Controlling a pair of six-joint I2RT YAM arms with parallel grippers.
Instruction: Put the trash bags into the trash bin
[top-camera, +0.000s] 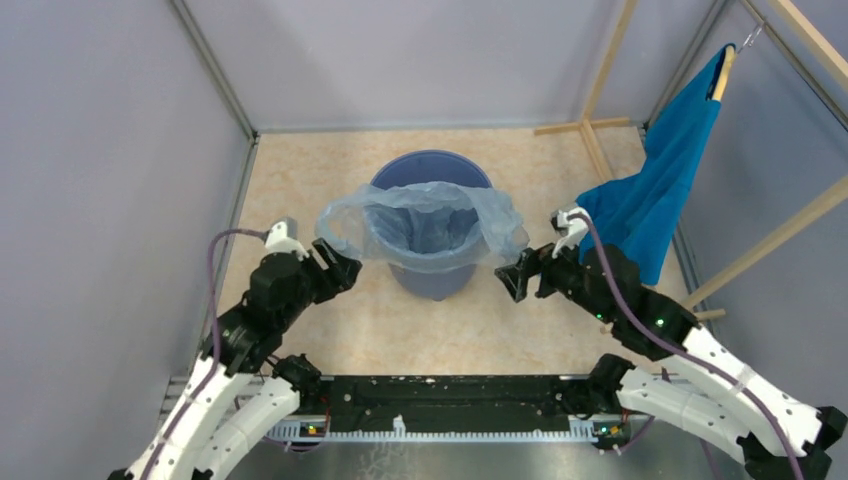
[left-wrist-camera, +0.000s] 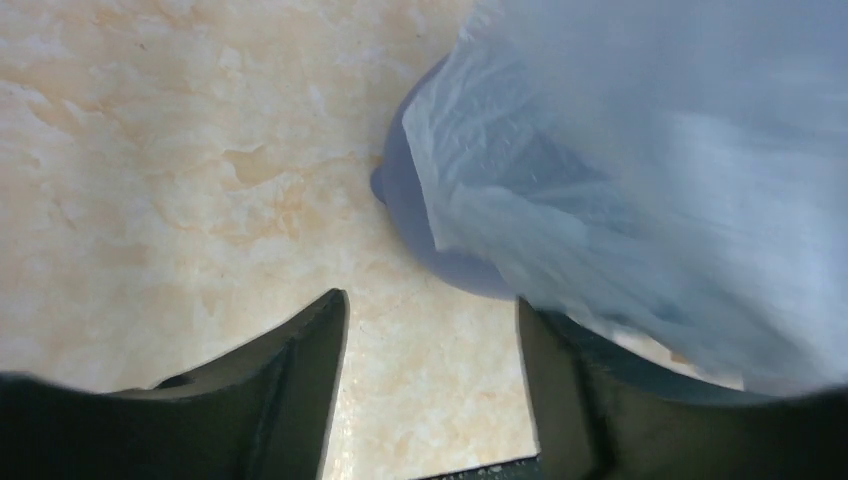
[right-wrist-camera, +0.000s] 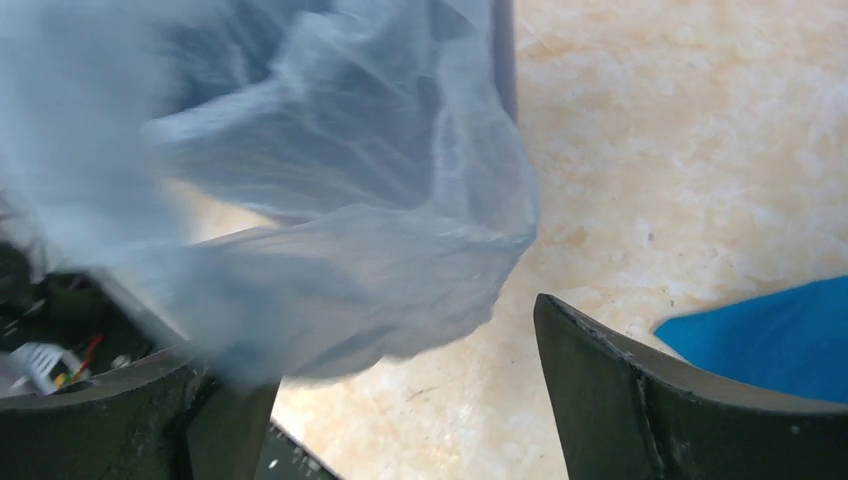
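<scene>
The round blue trash bin (top-camera: 432, 280) stands in the middle of the floor. The thin pale-blue trash bag (top-camera: 425, 222) lies in its mouth, with its edges spread over the rim and ballooning out to both sides. My left gripper (top-camera: 345, 272) is open and empty just left of the bag's left flap. My right gripper (top-camera: 510, 275) is open and empty just right of the bag's right flap. In the left wrist view the bag (left-wrist-camera: 640, 180) drapes over the bin (left-wrist-camera: 415, 215). In the right wrist view the bag (right-wrist-camera: 330, 230) hangs over the left finger.
A teal-blue cloth (top-camera: 665, 185) hangs on a wooden hanger at the right, close behind my right arm, and shows in the right wrist view (right-wrist-camera: 770, 335). A wooden frame (top-camera: 600, 125) stands at the back right. Grey walls enclose the cell. A black rail (top-camera: 440, 400) runs along the near edge.
</scene>
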